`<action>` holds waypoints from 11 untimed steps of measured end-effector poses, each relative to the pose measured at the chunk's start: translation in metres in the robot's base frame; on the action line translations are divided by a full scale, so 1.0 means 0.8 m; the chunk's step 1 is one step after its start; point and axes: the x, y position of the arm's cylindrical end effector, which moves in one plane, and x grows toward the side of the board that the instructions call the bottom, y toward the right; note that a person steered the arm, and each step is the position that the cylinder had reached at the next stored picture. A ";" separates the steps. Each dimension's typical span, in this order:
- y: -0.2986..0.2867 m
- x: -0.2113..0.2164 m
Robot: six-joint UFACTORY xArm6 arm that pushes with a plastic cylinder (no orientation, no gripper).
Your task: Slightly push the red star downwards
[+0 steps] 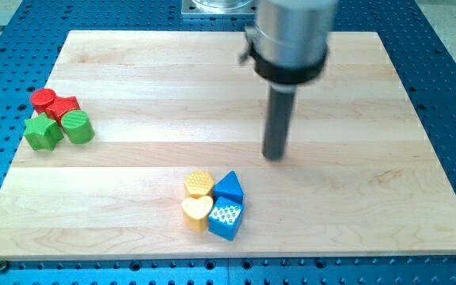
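My tip (275,156) rests on the wooden board (133,166) a little right of the frame's centre, at the end of the dark rod that hangs from the grey cylindrical arm head (291,36) at the top of the frame. It carries no jaws, so it neither clasps nor lets go of anything; it touches no block and has bare wood all around it. The nearest blocks sit below and to the left of my tip, in a tight cluster near the lower middle of the frame: a blue triangular block (229,188), a blue block with a white dotted top (226,219) just under it, a yellow hexagon (199,184) beside the triangle, and a yellow heart (197,211) beneath the hexagon, all pressed together. The red star (64,106) lies far off at the left of the frame, well apart from my tip, packed into a second cluster. A red cylinder (43,100) touches its upper left side, a green cylinder (77,127) sits just below it, and a green block of unclear shape (43,133) lies at its lower left. The board sits on a blue perforated table (450,95).
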 end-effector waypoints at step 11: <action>-0.380 -0.191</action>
